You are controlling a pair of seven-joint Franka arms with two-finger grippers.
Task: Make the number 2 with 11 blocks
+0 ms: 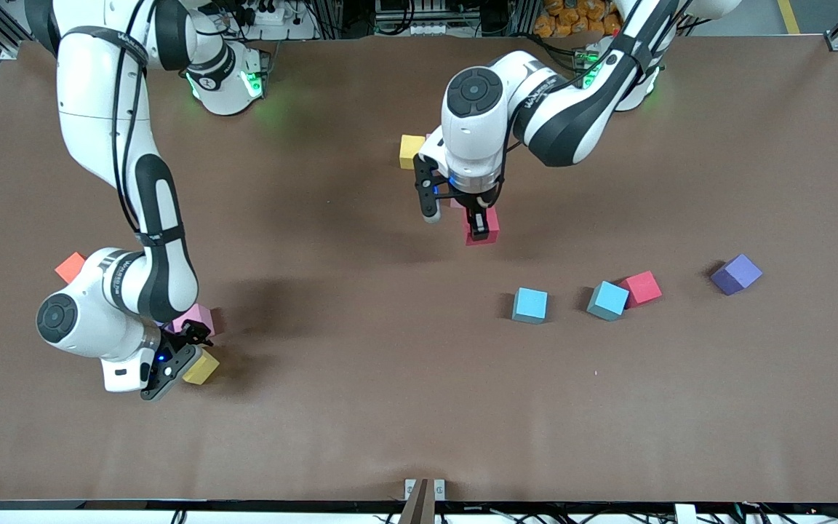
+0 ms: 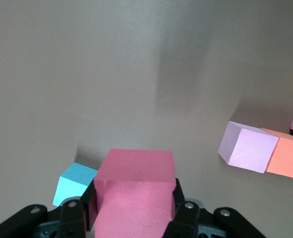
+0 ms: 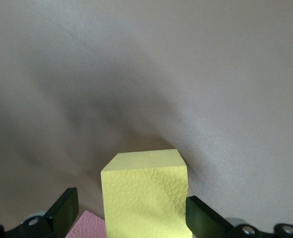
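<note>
My left gripper (image 1: 479, 222) is shut on a deep pink-red block (image 1: 484, 227), high over the middle of the table; the left wrist view shows the block (image 2: 135, 188) between the fingers. A yellow block (image 1: 412, 151) lies beside that arm. A pale pink block (image 2: 248, 147) touches an orange block (image 2: 287, 157). My right gripper (image 1: 188, 356) is open astride a yellow block (image 1: 202, 367) on the table, also in the right wrist view (image 3: 145, 193). A light pink block (image 1: 196, 318) lies beside it. An orange block (image 1: 70, 267), two light blue blocks (image 1: 530, 304) (image 1: 607, 300) and a red block (image 1: 641, 287) also lie on the table. No green block shows.
A purple cube (image 1: 736, 274) lies toward the left arm's end of the table, past the red block. The left arm's wrist hides the blocks next to the yellow one in the front view. The brown table (image 1: 361, 407) is bare nearer the front camera.
</note>
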